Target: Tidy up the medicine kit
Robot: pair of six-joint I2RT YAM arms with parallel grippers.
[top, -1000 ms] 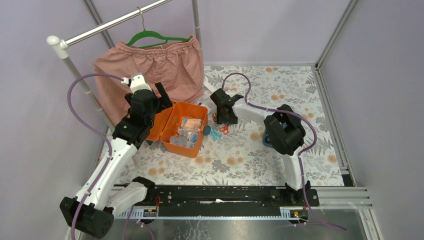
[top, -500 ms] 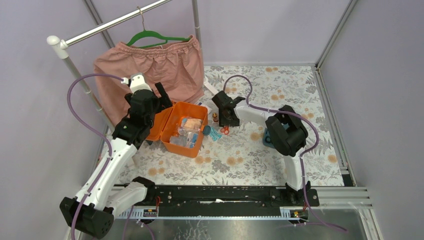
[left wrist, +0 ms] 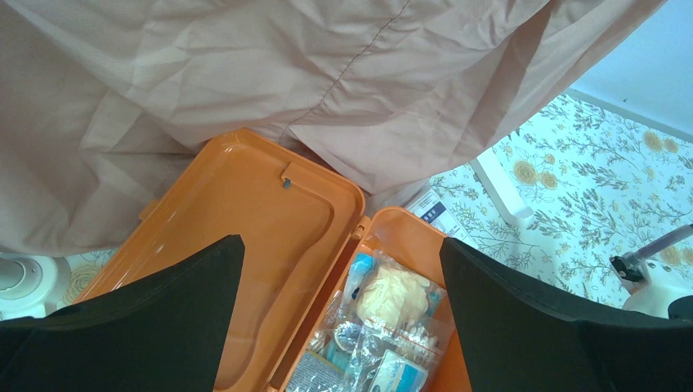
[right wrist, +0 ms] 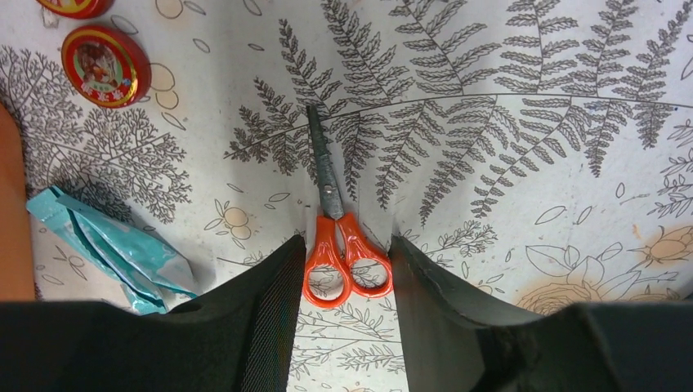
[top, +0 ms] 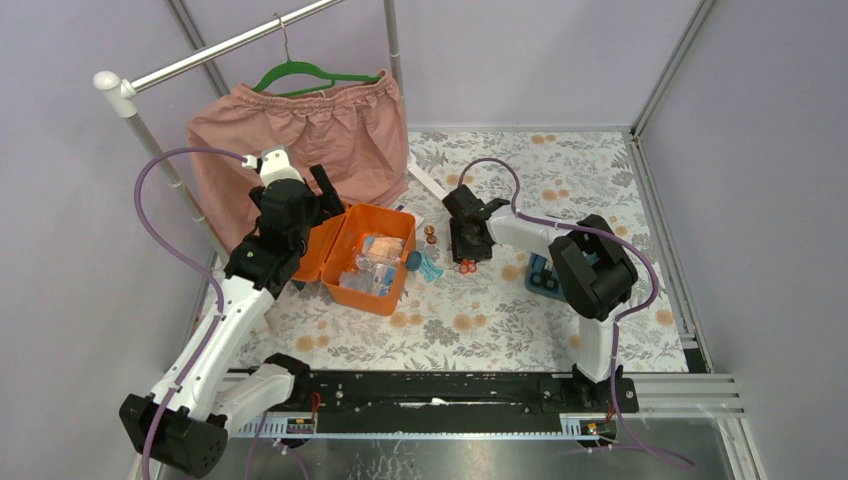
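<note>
The medicine kit's orange box [top: 372, 257] lies open left of centre, its lid [top: 322, 245] flat to the left. Bagged supplies [left wrist: 392, 322] fill the base. The dark teal insert tray [top: 541, 276] sits on the right, partly hidden by my right arm. My left gripper [left wrist: 343, 327] is open and empty, hovering over the box hinge [top: 325, 197]. My right gripper [right wrist: 347, 261] is down on the cloth, its fingers [right wrist: 274, 302] pressed against both sides of the orange handles of small scissors [right wrist: 337, 237], also seen from above [top: 466, 266].
A pink garment [top: 300, 140] on a green hanger hangs from a rack behind the box. Two small red tins [right wrist: 106, 65] and a teal packet [right wrist: 114, 245] lie between the box and the scissors. A white strip [top: 428, 182] lies at the back.
My right gripper has moved right and toward the near edge, and the scissors have shifted right with it. The left arm and the box have not moved.
</note>
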